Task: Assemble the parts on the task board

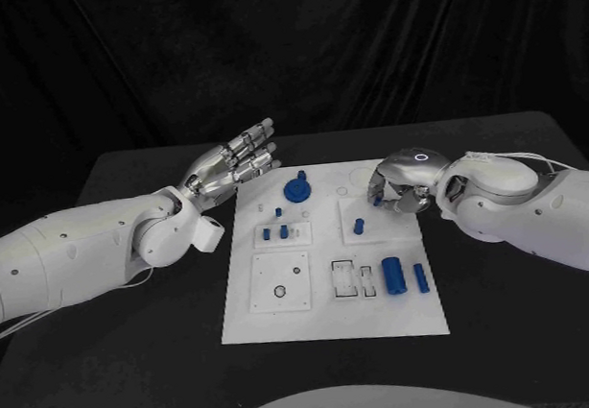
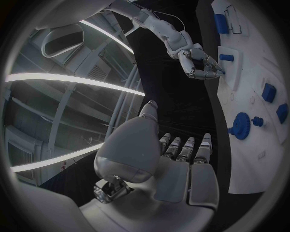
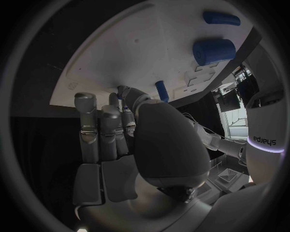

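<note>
The white task board (image 1: 334, 302) lies in the middle of the black table. On it are a round blue knob (image 1: 298, 188), small blue pegs (image 1: 277, 232), another peg (image 1: 359, 225) and two blue cylinders (image 1: 392, 273) near the front right. My right hand (image 1: 402, 183) reaches down to the board's far right corner. Its fingertips (image 2: 208, 72) are beside a short blue peg (image 1: 375, 198) that stands in the board. In the right wrist view another blue peg is held between the thumb and fingertips. My left hand (image 1: 236, 161) hovers open, fingers spread, above the table off the board's far left corner.
The board has empty recessed slots at its front left (image 1: 279, 282) and front middle (image 1: 353, 278). Bare black table (image 1: 137, 304) lies on both sides of the board. A black curtain hangs behind the table.
</note>
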Controlling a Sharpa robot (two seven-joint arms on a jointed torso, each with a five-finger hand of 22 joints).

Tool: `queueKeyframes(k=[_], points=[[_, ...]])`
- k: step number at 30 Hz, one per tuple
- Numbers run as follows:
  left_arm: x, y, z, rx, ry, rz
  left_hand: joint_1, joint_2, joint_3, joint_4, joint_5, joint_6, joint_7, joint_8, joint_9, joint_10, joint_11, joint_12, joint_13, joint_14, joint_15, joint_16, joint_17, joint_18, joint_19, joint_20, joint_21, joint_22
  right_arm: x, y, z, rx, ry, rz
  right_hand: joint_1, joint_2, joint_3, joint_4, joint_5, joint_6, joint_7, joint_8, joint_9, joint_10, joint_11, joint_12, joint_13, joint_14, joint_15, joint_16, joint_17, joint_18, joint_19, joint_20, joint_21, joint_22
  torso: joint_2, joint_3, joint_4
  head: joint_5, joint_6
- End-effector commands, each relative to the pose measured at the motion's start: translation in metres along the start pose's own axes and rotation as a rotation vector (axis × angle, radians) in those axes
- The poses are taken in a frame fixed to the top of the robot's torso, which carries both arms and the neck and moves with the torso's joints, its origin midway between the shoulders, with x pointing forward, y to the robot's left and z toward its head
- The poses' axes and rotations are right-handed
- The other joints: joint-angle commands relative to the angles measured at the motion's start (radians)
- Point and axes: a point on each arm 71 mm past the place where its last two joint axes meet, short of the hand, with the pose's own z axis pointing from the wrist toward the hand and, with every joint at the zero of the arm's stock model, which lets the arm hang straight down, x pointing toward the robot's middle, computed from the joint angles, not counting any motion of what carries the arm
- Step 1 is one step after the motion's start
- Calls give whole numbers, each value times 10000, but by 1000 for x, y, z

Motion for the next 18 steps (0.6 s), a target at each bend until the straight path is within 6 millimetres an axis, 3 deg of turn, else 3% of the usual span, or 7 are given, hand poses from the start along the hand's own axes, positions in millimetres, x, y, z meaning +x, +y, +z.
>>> queueKeyframes(k=[1, 12, 18], points=[[2, -6, 0, 949, 49, -145, 83, -4, 3, -58, 51, 18, 67, 48, 14, -8, 86, -4, 11, 34, 67, 45, 9, 150, 96, -2, 67, 10, -10, 1, -2, -33, -525, -75, 15, 12, 20, -58, -82, 43, 8, -47, -2, 351, -300, -70, -15, -15, -47, -49, 13, 167, -5, -54, 38, 770, -9, -2, 9, 15, -24], [1, -5, 1, 842, 67, -154, 118, 8, 2, -102, 100, 26, 96, 49, 16, -3, 89, -2, 13, 52, 77, 64, 15, 147, 109, 0, 70, 14, -42, 11, -15, -354, -1026, -204, -65, -5, 3, -48, -224, 10, 22, -150, -19, 365, -284, -221, -62, -16, -31, -143, -75, 164, -29, -45, 14, 761, 1, 3, 12, 38, -73], [1, -4, 1, 813, 66, -151, 118, 12, 0, -103, 100, 25, 102, 49, 16, -3, 91, -2, 13, 54, 80, 67, 16, 147, 113, 1, 72, 21, -48, 19, -22, -561, -1055, -157, -62, 0, 12, -55, -248, -12, 25, -188, -30, 361, -279, -267, -76, 0, -28, -126, -43, 157, -22, -42, 57, 770, 2, 5, 18, 58, -79]])
